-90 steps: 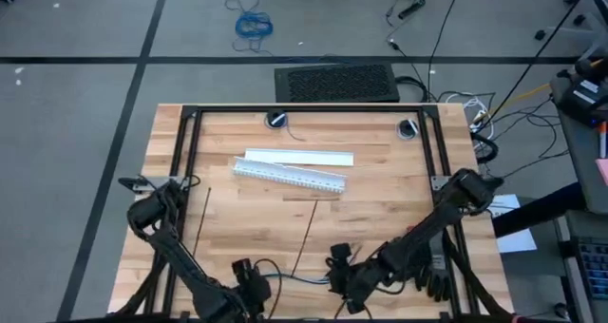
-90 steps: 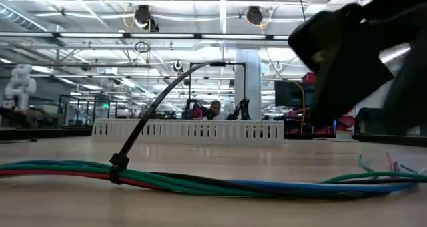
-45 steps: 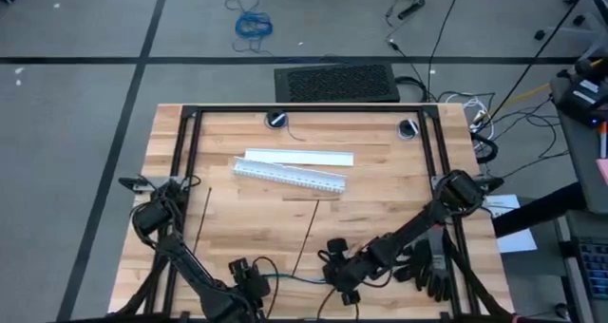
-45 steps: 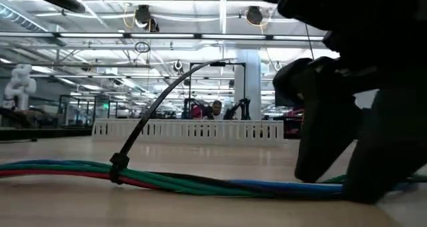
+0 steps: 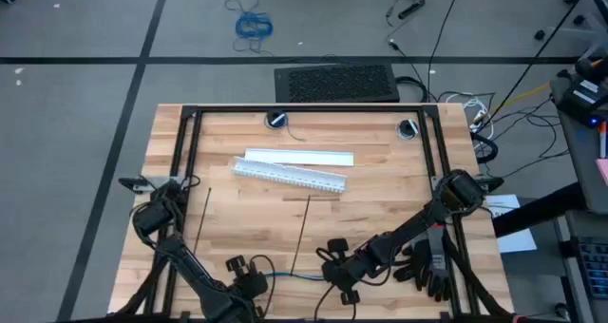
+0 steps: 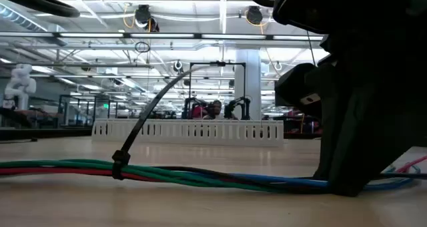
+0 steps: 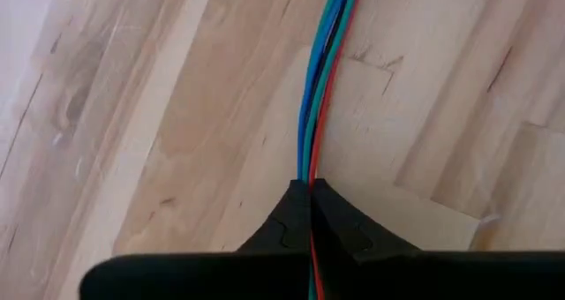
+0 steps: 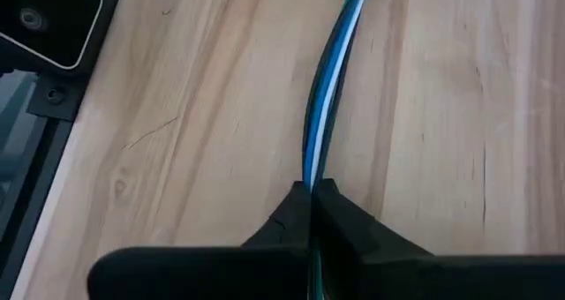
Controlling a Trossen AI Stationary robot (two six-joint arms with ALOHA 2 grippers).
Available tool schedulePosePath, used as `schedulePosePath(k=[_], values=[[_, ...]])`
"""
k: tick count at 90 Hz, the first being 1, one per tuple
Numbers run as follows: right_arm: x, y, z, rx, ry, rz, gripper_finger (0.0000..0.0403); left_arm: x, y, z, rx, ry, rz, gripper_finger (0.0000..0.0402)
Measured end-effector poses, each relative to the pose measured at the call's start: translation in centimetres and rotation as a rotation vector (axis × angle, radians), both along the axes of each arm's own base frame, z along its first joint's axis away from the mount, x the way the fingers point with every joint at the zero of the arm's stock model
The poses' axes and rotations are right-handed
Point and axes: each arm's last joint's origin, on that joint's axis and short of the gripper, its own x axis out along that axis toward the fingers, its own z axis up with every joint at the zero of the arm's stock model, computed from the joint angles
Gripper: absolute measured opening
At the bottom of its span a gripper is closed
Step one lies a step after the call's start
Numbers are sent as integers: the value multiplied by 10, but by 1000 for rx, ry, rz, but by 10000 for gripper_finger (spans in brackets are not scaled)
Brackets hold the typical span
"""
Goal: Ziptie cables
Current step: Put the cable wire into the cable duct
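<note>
**One tie on the bundle, one strip unused**

The cables (image 6: 200, 178) are laid along the near edge of the table (image 5: 380, 209), stretched between the two arms. In the low view a ziptie (image 6: 143, 123) is seen already looped around the bundle, its head seated on the wires and its long tail arching up untrimmed; whether it is pulled fully tight cannot be told. That much of the task is judged done.

The bundle is pinched at both ends. The left gripper (image 7: 311, 187) is clamped on the blue, green and red wires, which are seen running out from between its closed fingertips. The right gripper (image 8: 312, 189) is likewise closed on the cables at the other end, where blue and pale wires emerge from between its tips. In the high view both grippers are found low at the near side of the table, the left (image 5: 239, 271) and the right (image 5: 337, 271) near each other, with the wires between them.

One further ziptie is left lying loose on the wood, apart from the bundle and closer to the white slotted duct (image 5: 290, 176). It is judged the remaining work: a further tie to be fitted along the bundle, and the standing tail perhaps to be drawn tighter.
</note>
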Motion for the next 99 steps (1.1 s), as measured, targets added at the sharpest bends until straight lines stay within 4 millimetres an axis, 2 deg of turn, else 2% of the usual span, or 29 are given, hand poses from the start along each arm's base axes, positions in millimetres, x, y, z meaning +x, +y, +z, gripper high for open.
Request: schedulePosePath(k=[9, 16, 27, 36, 46, 61, 73, 83, 99], values=[[-5, -2, 11, -10, 0, -2, 1, 2, 1, 7, 53, -5, 5, 0], [-12, -5, 24, -25, 15, -17, 1, 7, 1, 22, 101, -49, 6, 0], [-18, -9, 54, -129, -21, -67, 1, 14, 10, 39, 176, -32, 22, 0], [-18, -18, 71, -244, -9, -99, 1, 22, 28, 45, 282, 19, 34, 0], [-8, -36, 91, -300, -23, -110, 1, 29, 53, 56, 425, 105, 61, 0], [10, -81, 112, -404, 8, -164, 1, 54, 98, 73, 528, 104, 44, 0], [10, -112, 126, -496, 48, -251, 1, 68, 132, 96, 558, 59, 77, 0], [5, -118, 132, -521, 60, -265, 1, 75, 153, 116, 572, 36, 93, 0], [-4, -118, 142, -569, 43, -283, 1, 77, 170, 139, 594, -5, 94, 0]])
